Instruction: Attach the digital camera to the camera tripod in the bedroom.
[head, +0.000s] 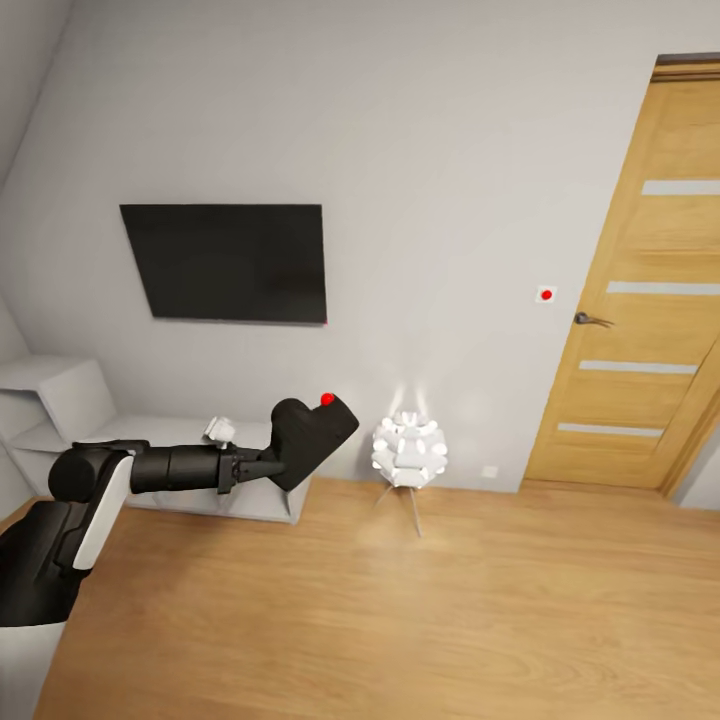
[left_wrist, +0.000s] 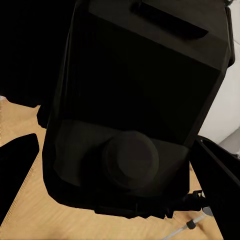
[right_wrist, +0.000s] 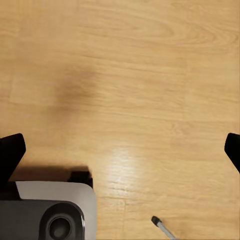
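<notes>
While gripped, digital camera (head: 315, 428) sits between left fingers (head: 262, 466).

Showing one digital camera (head: 315, 428) with one red button (head: 326, 398), one wall-mounted black screen (head: 227, 262), one white ball-shaped lamp (head: 409, 452), one wooden door (head: 634, 300) carrying four pale glass strips, and one low white cabinet (head: 160, 470).

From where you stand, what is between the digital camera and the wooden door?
In the head view, the white ball-shaped lamp stands on the floor between the digital camera, held in the left gripper, and the wooden door; otherwise bare grey wall.
</notes>
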